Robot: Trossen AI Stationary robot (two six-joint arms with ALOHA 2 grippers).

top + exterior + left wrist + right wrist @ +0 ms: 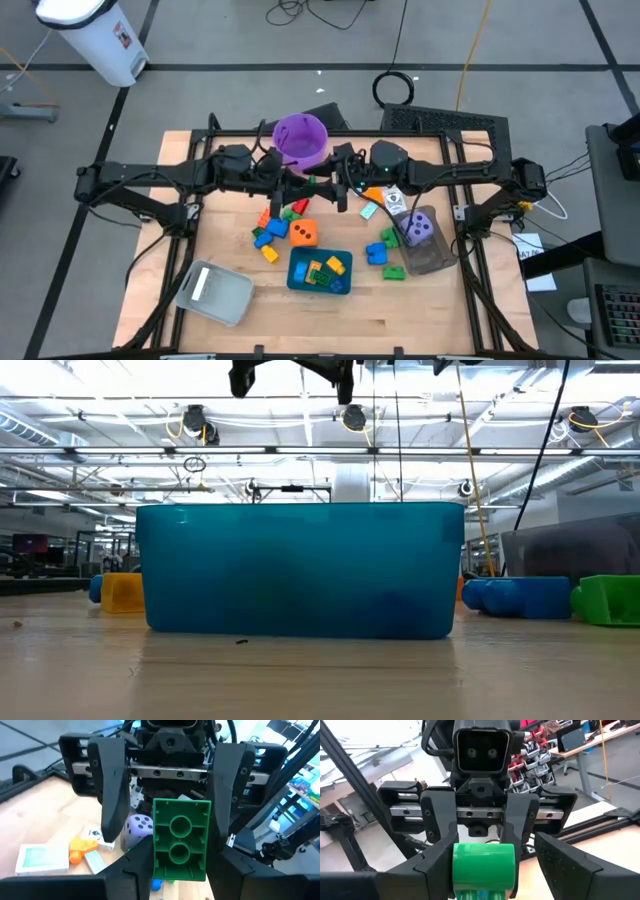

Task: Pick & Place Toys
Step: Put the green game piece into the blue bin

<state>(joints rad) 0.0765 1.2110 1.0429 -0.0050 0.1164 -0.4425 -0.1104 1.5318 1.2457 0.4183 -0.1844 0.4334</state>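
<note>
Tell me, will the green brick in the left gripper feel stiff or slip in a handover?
Likely stiff: the green brick looks like hard plastic, undeformed in the left gripper. Probably light, being hollow underneath. Glossy walls might slip, so the open right gripper should close squarely.

You're in a lab hall: open ceiling trusses (480, 420), strip lights, benches (600, 745) and cabled floor (400, 40).

Between our two sets of fingers (112, 795) only the green brick (181, 840) fits; the purple bucket (300, 138) stands just behind them, loose bricks (272, 232) crowd the worktop (400, 310) below.
</note>
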